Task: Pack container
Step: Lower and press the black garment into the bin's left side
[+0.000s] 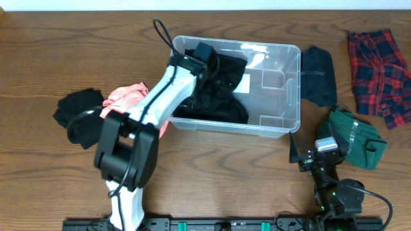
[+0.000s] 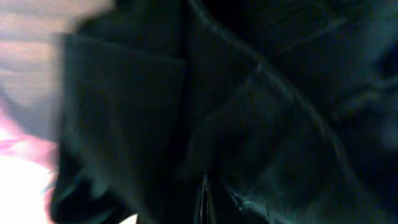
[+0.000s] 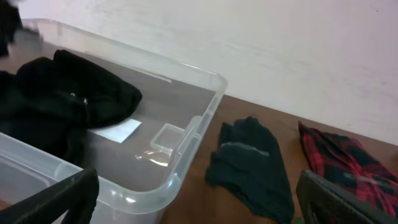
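Note:
The clear plastic container [image 1: 282,96] stands at the table's middle back, with a white label [image 1: 244,83] on its bottom. A black garment [image 1: 221,96] fills its left half. My left gripper [image 1: 205,54] reaches down into the container's left end. In the left wrist view the black garment [image 2: 249,112] fills the frame, and the jaws [image 2: 205,199] look closed on it. My right gripper [image 1: 314,157] is open and empty in front of the container's right front corner. The right wrist view shows the container [image 3: 205,118] and the garment [image 3: 68,93] beyond the open fingers [image 3: 198,186].
Left of the container lie a pink garment [image 1: 128,96] and a black one [image 1: 77,115]. To its right lie a dark garment [image 1: 319,74], a red plaid garment [image 1: 379,64] and a green garment [image 1: 356,135]. The dark garment [image 3: 249,162] and the plaid one [image 3: 342,162] also show in the right wrist view.

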